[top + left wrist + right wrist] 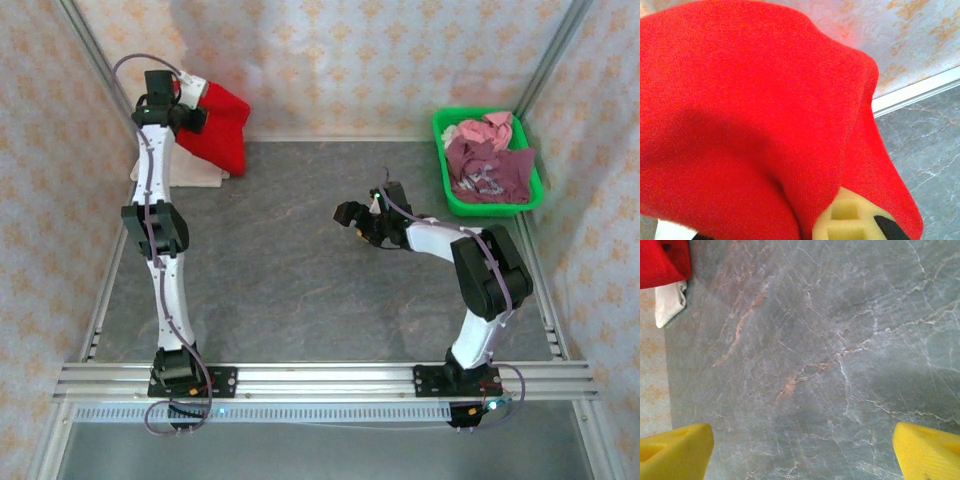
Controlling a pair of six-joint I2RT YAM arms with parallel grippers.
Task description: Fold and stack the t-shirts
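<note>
Left gripper (185, 106) of mine clamped on red tee (222, 125), cloth hanging below it, white tee (200, 176) just beneath | my right gripper (352, 215) spread apart over bench (290, 280) | more tees (487, 168) in basket (446, 192), beyond to its right

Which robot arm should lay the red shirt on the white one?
Left. The left gripper is shut on the red t-shirt, hanging over the cream-white t-shirt. The right gripper is open over bare table, farther away.
</note>
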